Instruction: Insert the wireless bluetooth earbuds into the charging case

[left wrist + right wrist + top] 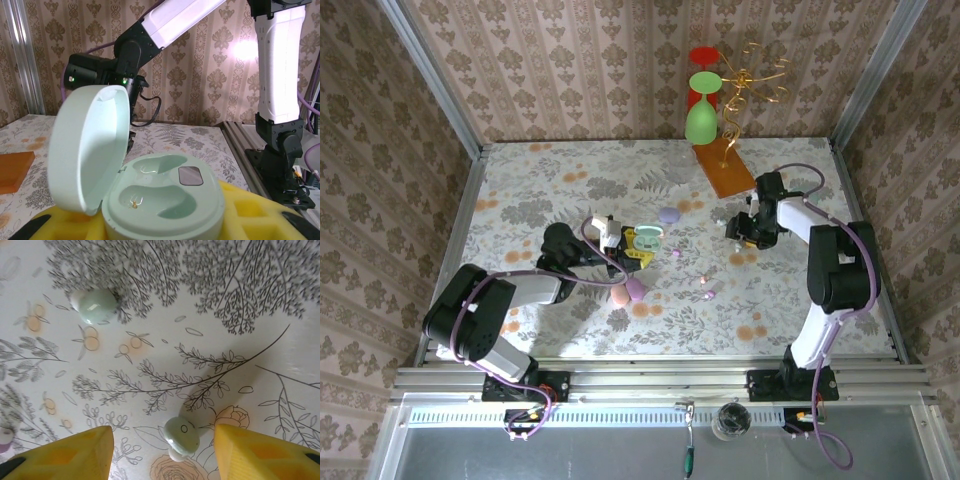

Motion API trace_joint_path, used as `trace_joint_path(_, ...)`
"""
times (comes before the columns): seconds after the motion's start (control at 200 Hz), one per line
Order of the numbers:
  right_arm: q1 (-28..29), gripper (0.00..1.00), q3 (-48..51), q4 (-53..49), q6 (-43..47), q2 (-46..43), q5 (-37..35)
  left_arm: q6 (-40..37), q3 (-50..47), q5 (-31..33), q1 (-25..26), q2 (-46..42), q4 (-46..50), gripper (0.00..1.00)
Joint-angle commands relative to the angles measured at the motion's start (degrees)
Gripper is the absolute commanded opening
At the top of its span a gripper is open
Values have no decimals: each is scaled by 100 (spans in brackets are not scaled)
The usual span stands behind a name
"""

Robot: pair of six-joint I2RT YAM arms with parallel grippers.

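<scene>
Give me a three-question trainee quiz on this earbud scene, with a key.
1. True or false: the charging case held by the left gripper has its lid shut.
2. Where is the green earbud nearest the right gripper? A) on the tablecloth between its open jaws B) in the case C) clamped and lifted
3. Fill in: the case's two wells hold ___ earbuds.
Key: 1 false; 2 A; 3 zero.

No legible text, label, brand or number was found on any surface. A small ring mark is noted on one pale green earbud [181, 436].
</scene>
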State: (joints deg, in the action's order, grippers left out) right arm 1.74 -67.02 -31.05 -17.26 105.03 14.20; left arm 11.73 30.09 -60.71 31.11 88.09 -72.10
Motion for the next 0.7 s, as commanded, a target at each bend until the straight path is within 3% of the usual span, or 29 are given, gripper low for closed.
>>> trace_joint_path(0.0, -7, 56, -177, -301, 148, 154, 212, -162, 75, -126, 26, 23, -165, 25)
trace_joint_path(0.695, 0, 54, -369, -367, 358, 482, 339, -180, 120, -204, 26, 109, -169, 25)
